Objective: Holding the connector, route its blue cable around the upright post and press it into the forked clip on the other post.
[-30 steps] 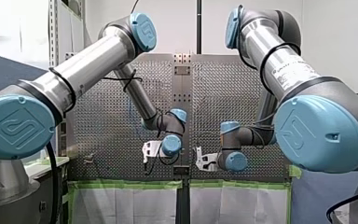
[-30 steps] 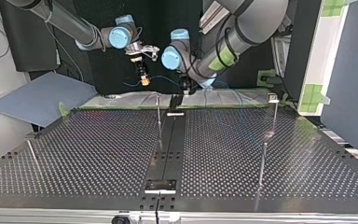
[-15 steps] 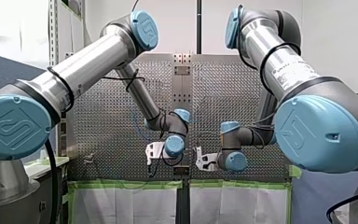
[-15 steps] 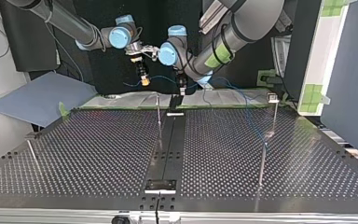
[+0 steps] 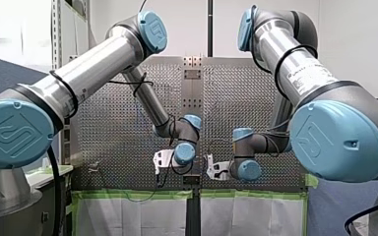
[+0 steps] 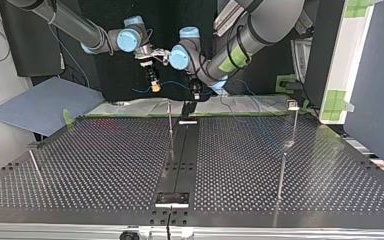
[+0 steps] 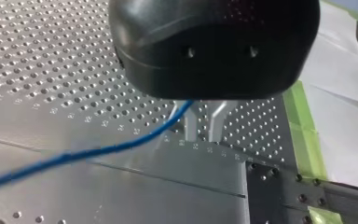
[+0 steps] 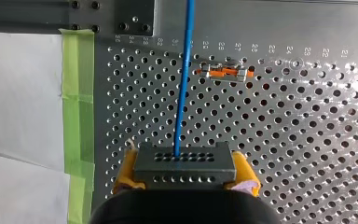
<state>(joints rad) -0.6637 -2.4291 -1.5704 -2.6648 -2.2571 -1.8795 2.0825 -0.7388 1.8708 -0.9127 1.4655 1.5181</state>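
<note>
Right gripper (image 8: 185, 173) is clenched on the dark connector (image 8: 186, 157), with yellow pads (image 8: 127, 170) at both its ends. The blue cable (image 8: 184, 84) runs straight ahead from it over the perforated table (image 8: 307, 140), near the green tape (image 8: 77, 93) on the table's edge. An orange-metal clip piece (image 8: 226, 72) lies ahead, apart from the cable. The cable passes close under the left gripper (image 7: 204, 123); its grip cannot be told. In the top view both grippers hang at the table's far edge, the upright post (image 6: 170, 122) is near them, and the clip-topped post (image 6: 294, 120) is well apart at the view's right.

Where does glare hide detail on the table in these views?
Right wrist view: glare whitens the perforated table beyond the orange part. Left wrist view: the table shines under the blue cable. Top view: the table mirrors the upright post.
</note>
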